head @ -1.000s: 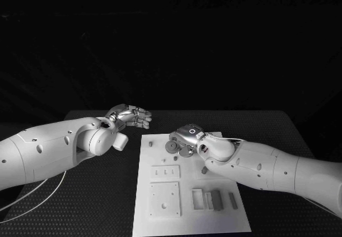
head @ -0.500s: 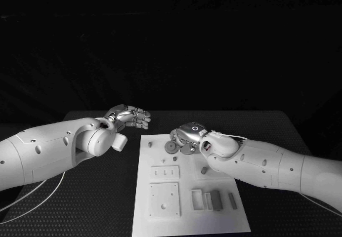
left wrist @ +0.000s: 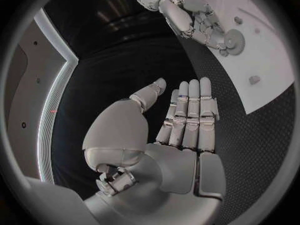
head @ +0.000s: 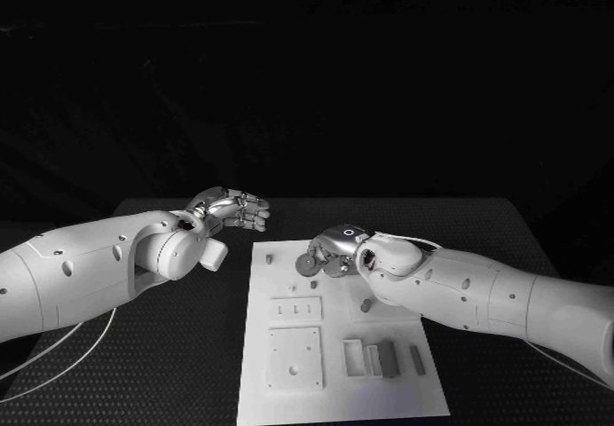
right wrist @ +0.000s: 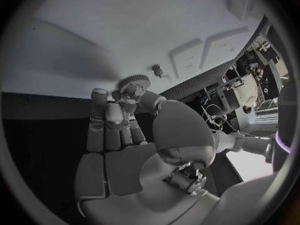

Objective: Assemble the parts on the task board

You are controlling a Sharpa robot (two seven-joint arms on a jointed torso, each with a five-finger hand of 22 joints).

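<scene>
One white task board, one gear, several pegs, two hands.

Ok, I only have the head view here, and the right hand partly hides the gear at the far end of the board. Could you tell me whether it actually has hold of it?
Observer: Yes. In the right wrist view the right hand pinches the toothed gear between its thumb and fingertips, close over the task board.
Operator: Thank you. And is there anything in the left hand's palm? I see it from behind.
Observer: Nothing. The left wrist view shows the left hand with an empty palm, fingers straight and side by side, thumb apart, over the black table beside the board.
</scene>
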